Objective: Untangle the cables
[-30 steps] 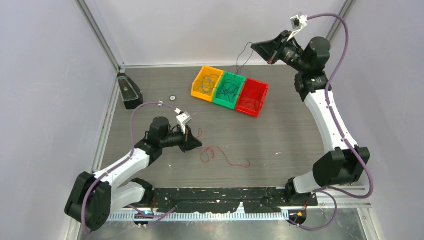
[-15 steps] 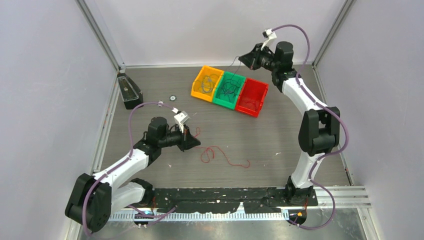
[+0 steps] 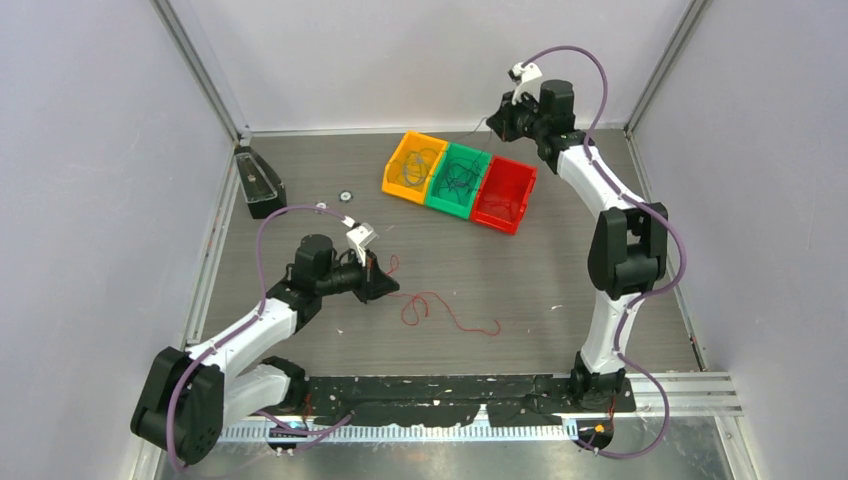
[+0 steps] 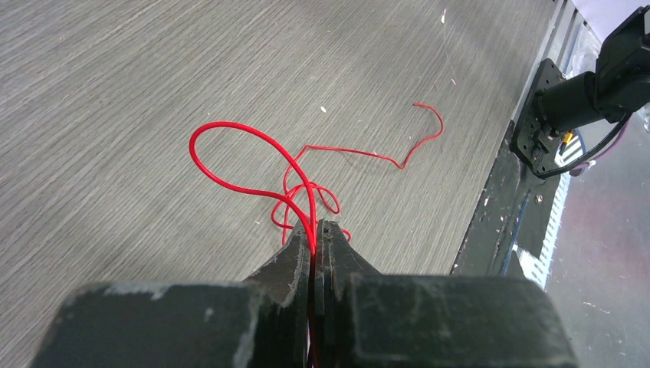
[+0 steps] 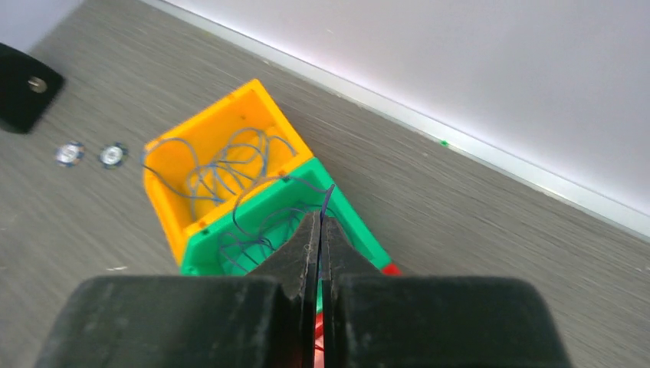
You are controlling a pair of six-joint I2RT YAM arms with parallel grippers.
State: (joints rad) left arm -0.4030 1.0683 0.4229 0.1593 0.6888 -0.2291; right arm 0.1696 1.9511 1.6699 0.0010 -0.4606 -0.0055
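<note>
Pinching the red cable (image 4: 230,126) in the left gripper (image 4: 316,230), jaws closed down to a sliver on the strand, low over the tabletop (image 4: 115,115). Trailing out ahead from there in one wide loop, a small knot of curls and a loose wavy tail, only the curls and tail lying flat. Over at the far side, clamping the right gripper (image 5: 320,222) just as tightly on a thin dark cable (image 5: 329,201) and dangling it into the green bin (image 5: 352,222), beside the orange bin (image 5: 165,207) with its bluish cable (image 5: 222,172) coiled inside. Looking like the sorting step: dropping off one freed strand while anchoring the next. Calling next for opening the right gripper over the green bin, then teasing the red curls apart against the left gripper's hold.
</note>
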